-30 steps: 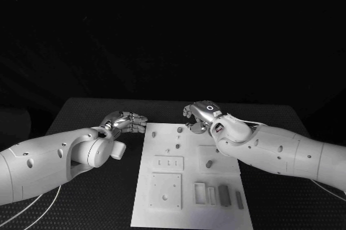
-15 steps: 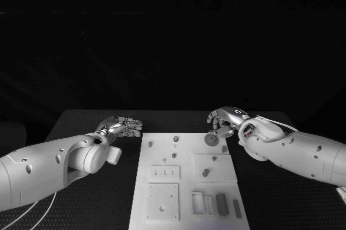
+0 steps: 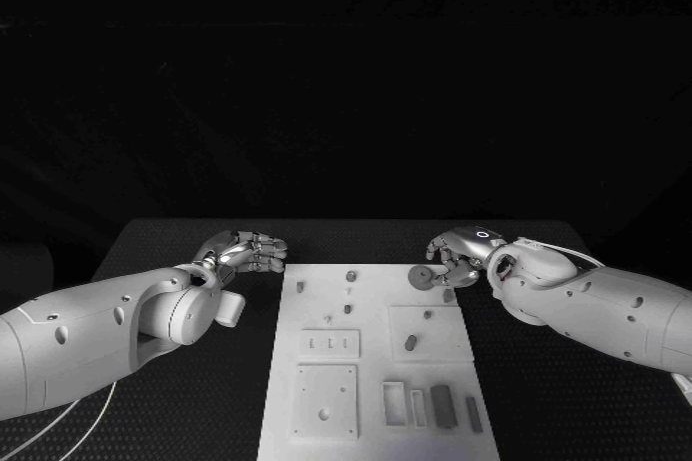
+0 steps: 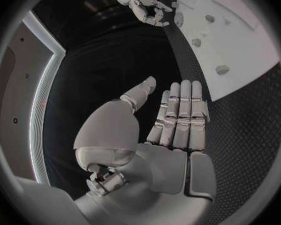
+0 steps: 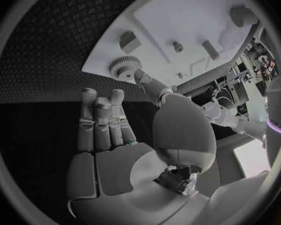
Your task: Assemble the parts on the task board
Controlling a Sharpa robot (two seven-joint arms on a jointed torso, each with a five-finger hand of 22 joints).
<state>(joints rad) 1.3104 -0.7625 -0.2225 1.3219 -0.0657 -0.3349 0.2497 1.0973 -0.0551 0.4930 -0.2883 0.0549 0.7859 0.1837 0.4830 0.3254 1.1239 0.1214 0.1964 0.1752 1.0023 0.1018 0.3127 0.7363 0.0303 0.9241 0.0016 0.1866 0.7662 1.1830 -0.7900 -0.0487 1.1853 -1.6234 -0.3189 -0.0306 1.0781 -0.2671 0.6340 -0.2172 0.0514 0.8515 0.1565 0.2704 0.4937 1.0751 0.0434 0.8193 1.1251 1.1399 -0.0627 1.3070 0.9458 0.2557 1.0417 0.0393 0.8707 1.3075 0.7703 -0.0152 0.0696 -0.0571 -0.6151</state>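
Gear (image 3: 423,275) lying beside right hand (image 3: 459,253) fingers on task board (image 3: 372,381) corner, left hand (image 3: 248,251) fingers loosely spread, holding nothing

Dim, dark surroundings with the white task board (image 3: 378,361) brightest; wrist views bend straight edges strongly toward their rims.

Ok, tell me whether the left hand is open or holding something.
Open: the left hand holds nothing, fingers straight in the wrist view, beside the task board.

Black textured table (image 3: 173,236) under dark, unlit backdrop; pale wall panel with bright strip (image 4: 43,75) beside it.
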